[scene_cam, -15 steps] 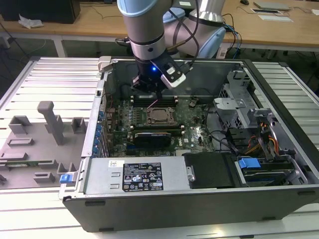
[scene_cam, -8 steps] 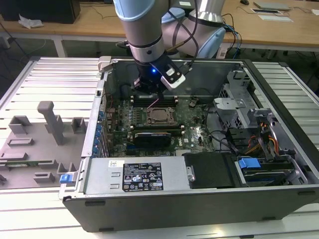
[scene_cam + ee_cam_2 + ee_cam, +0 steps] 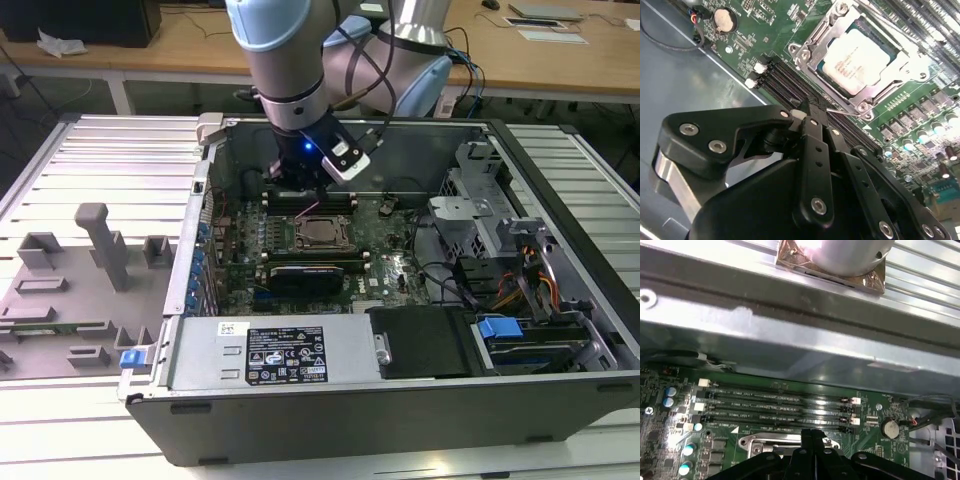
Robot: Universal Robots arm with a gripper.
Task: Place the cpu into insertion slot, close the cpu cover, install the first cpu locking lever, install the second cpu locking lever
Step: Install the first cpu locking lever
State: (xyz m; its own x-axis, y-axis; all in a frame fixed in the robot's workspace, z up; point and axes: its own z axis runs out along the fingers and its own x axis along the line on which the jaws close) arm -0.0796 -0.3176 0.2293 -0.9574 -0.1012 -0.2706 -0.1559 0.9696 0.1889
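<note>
The cpu (image 3: 860, 60) lies flat in the insertion slot (image 3: 799, 54) on the green board, its pale metal top showing. The cpu cover (image 3: 900, 75) lies down over it, framing its edges. My gripper (image 3: 809, 106) hovers beside the socket, over the long black memory slots (image 3: 785, 82), its black fingers pressed together with nothing seen between them. A thin metal lever rod (image 3: 842, 112) sticks up from the socket's corner close to the fingertips. In the exterior view the gripper (image 3: 300, 195) hangs just behind the cpu (image 3: 320, 233) inside the open computer case.
The case's metal walls (image 3: 400, 135) enclose the board. A black card (image 3: 310, 272) lies in front of the socket, and a power supply (image 3: 280, 350) sits along the near side. Drive cages and cables (image 3: 520, 280) fill the exterior view's right. Grey fixtures (image 3: 100, 250) stand outside on that view's left.
</note>
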